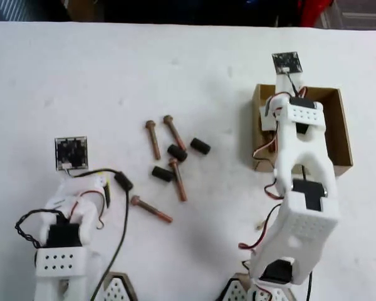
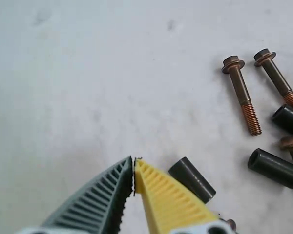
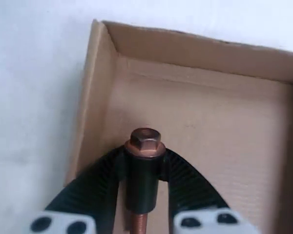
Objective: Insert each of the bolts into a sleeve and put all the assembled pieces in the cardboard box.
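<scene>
My right gripper (image 3: pixel 142 163) is shut on a black sleeve (image 3: pixel 142 183) with a copper bolt (image 3: pixel 145 137) through it, held upright inside the cardboard box (image 3: pixel 195 48). In the high view the right arm (image 1: pixel 301 163) stretches over that box (image 1: pixel 341 125). My left gripper (image 2: pixel 133 168), grey and yellow fingers shut with nothing between them, hovers over the table, with a loose sleeve (image 2: pixel 192 179) just beside the yellow finger. Several bolts (image 1: pixel 152 139) and three sleeves (image 1: pixel 177 152) lie scattered mid-table, some of these bolts (image 2: pixel 241 92) and sleeves (image 2: pixel 275 168) showing ahead of the left gripper.
The left arm (image 1: pixel 66 216) sits at the front left with a black cable (image 1: pixel 116 241) trailing toward the table's front edge. Open white tabletop spreads to the back and left of the parts. Both arm bases stand at the front edge.
</scene>
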`<action>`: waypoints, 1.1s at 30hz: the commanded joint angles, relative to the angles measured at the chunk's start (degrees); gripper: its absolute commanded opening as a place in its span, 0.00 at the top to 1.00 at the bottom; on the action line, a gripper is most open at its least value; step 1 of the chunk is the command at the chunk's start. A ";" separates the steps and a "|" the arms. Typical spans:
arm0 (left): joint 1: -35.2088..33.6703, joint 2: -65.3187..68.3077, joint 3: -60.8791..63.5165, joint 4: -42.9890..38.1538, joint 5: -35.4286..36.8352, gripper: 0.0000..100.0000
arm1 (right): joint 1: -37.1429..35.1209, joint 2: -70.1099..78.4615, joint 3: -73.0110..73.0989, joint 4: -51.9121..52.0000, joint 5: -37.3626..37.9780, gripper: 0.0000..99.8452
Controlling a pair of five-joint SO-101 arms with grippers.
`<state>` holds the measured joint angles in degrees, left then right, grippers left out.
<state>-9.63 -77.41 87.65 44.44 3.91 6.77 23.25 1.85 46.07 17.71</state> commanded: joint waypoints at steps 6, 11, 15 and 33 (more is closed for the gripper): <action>-0.40 -0.92 -0.35 -0.18 -0.53 0.96 | -0.22 0.22 -3.16 -1.27 0.88 0.86; -0.40 -0.92 -0.35 -0.18 -0.53 0.96 | -0.22 0.04 -3.25 -1.36 0.88 0.85; -0.31 -0.92 -0.35 -0.18 -0.53 0.96 | -0.22 -1.89 -4.40 -0.31 0.88 0.85; -1.71 -0.92 -0.44 -0.26 -0.53 0.96 | -14.46 -29.41 -3.96 18.86 0.97 0.85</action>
<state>-9.80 -77.41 87.65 44.44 3.91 -3.60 -0.84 -0.09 62.59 17.80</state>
